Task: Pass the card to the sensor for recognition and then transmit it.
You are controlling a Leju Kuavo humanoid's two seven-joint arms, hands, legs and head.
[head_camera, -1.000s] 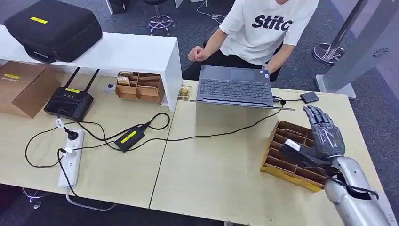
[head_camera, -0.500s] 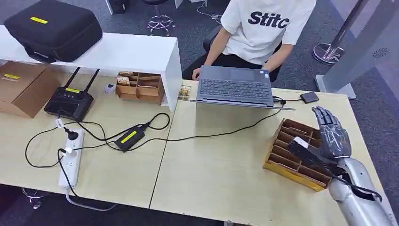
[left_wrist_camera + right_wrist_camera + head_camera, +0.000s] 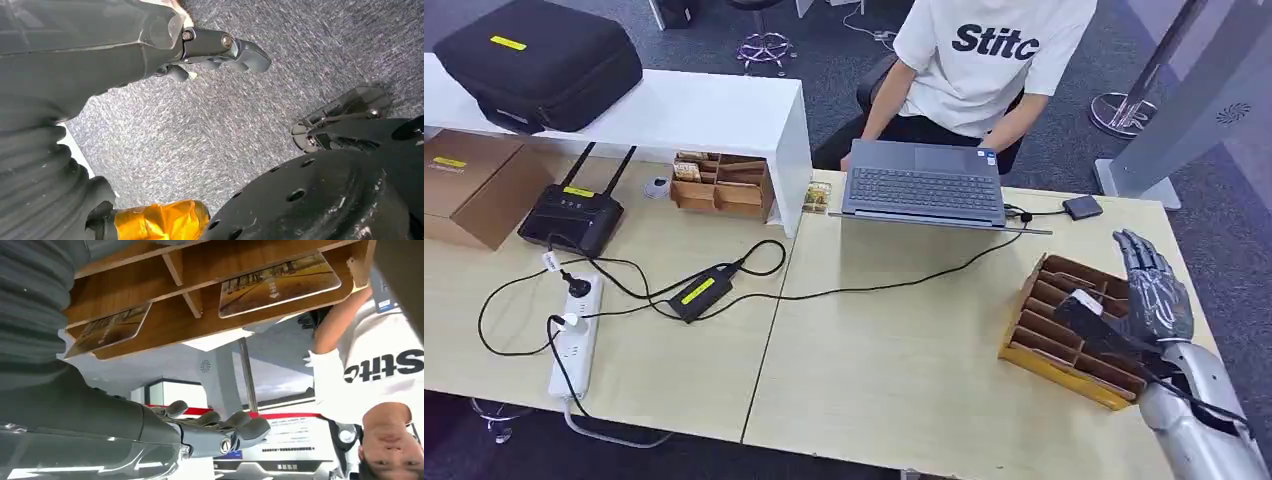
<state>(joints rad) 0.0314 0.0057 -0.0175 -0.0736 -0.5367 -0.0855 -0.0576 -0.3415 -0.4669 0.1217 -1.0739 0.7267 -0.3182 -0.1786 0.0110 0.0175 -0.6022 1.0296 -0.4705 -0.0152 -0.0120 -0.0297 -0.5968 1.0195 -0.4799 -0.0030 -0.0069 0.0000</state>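
Right hand (image 3: 1152, 295), fingers spread and holding nothing, beside the card rack (image 3: 1074, 330) on the counter (image 3: 894, 350): shifting the rack to the right; next, move it further right.

an office: desks (image 3: 894, 360), laptop (image 3: 924, 185), router (image 3: 571, 215).

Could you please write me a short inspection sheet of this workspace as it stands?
Surface: pale wooden table.
Job's things: wooden card rack at the right edge; two picture cards in its slots; small black box beyond it.
Clutter: laptop, router, cardboard box, black case.
Hands: right hand open beside the rack; left hand hanging over carpet.
Cables: black leads running to a power strip.
Surroundings: person seated behind the laptop.
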